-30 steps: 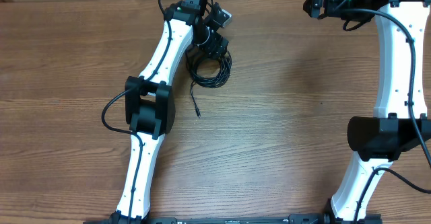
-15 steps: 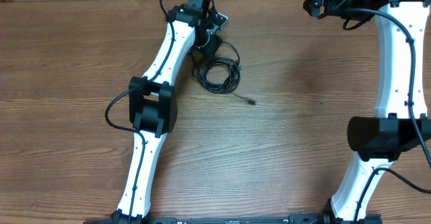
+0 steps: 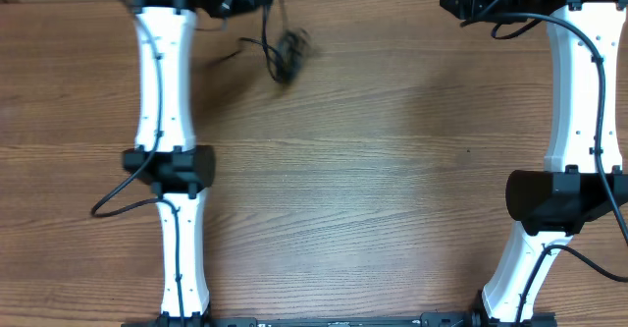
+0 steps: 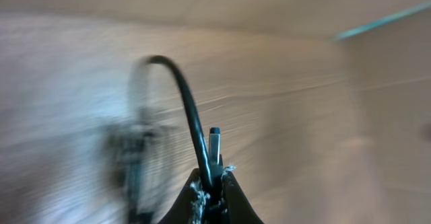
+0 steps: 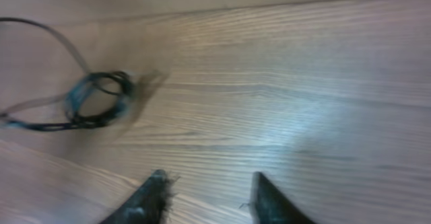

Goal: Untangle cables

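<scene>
left end effector (image 4: pixel 210 189) is clamped on one black cord of the cables (image 3: pixel 288 50), up by the far edge of the bench (image 3: pixel 392 170). Cord arcs up out of the fingers, with a silver-tipped plug (image 4: pixel 214 138) just beside it. The rest of the bundle is motion-blurred; can't tell if it touches the wood. right end effector (image 5: pixel 209 200) has its fingers apart and holds nothing, well apart from the bundle.

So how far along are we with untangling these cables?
Early. Done: the left end effector is shut on one strand of the cables. In hand: that strand runs from it to the bundle, which is blurred with motion. Left: nearly everything; the bundle reads as one coiled cluster in the right wrist view, and the right end effector is open, empty, apart from it.
</scene>
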